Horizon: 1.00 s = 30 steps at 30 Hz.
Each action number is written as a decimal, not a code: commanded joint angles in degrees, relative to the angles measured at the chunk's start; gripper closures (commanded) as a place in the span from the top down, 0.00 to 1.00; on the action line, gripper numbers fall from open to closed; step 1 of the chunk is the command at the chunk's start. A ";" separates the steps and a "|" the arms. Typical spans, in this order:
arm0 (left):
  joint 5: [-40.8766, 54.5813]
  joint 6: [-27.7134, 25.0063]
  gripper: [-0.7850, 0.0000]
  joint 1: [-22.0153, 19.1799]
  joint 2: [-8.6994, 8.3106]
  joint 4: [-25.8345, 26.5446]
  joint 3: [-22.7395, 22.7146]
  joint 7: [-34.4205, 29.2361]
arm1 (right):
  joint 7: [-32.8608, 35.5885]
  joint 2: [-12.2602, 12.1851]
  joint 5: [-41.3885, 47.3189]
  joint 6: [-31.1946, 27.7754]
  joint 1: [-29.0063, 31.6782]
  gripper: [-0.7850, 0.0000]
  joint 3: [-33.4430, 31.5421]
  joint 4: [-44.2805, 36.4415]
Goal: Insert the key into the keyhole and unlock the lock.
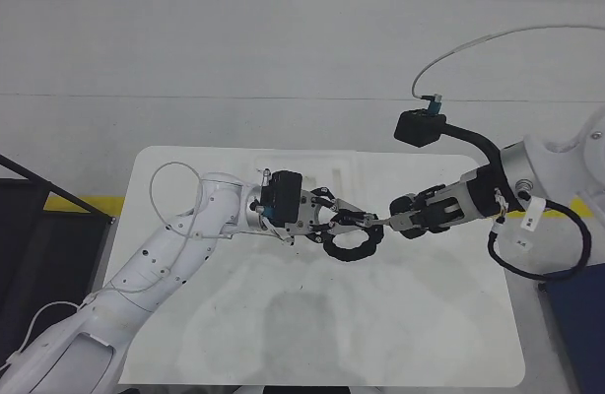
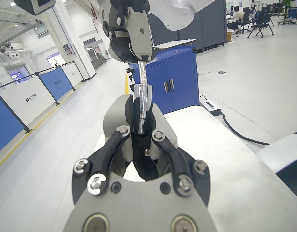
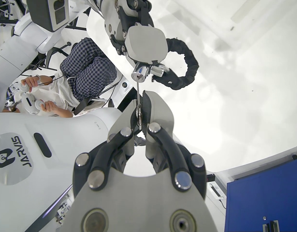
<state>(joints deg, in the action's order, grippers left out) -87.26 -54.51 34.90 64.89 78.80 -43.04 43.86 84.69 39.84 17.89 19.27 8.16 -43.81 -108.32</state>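
My left gripper [image 2: 138, 108] is shut on the lock, a chrome cylinder [image 2: 143, 97] with a black fabric-covered cable loop [image 3: 190, 65]. In the top view the left gripper [image 1: 344, 221] holds the lock above the middle of the white table, with the loop [image 1: 350, 248] hanging on the near side. My right gripper [image 3: 139, 106] is shut on the head of the silver key [image 3: 139, 112]. The key's blade [image 2: 143, 73] runs straight into the keyhole [image 3: 138, 76] at the cylinder's end. The two grippers face each other, the right gripper [image 1: 394, 223] close to the lock's tip.
The white table [image 1: 421, 335] has a moulded recess at its back. A blue cabinet [image 1: 588, 325] stands past the right edge and a dark panel [image 1: 27, 236] past the left. A black cable [image 2: 240, 134] lies off the table's near right corner.
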 commanded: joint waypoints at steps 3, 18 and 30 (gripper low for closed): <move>-2.03 1.07 0.00 0.15 -0.01 0.43 -0.15 0.86 | -0.16 0.16 1.07 0.48 0.02 0.00 0.86 0.86; -6.82 1.89 0.00 -0.07 -0.05 1.28 -0.47 1.76 | -0.91 -0.41 3.63 1.23 -2.66 0.00 5.28 2.80; -5.00 0.00 0.00 0.02 0.11 2.04 -0.91 -1.00 | -1.68 -0.05 3.31 2.00 -6.24 0.00 10.01 2.79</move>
<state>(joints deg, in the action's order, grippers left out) -92.41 -54.45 34.88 64.98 80.81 -43.93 42.94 83.02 39.75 21.32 21.26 2.14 -34.12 -105.49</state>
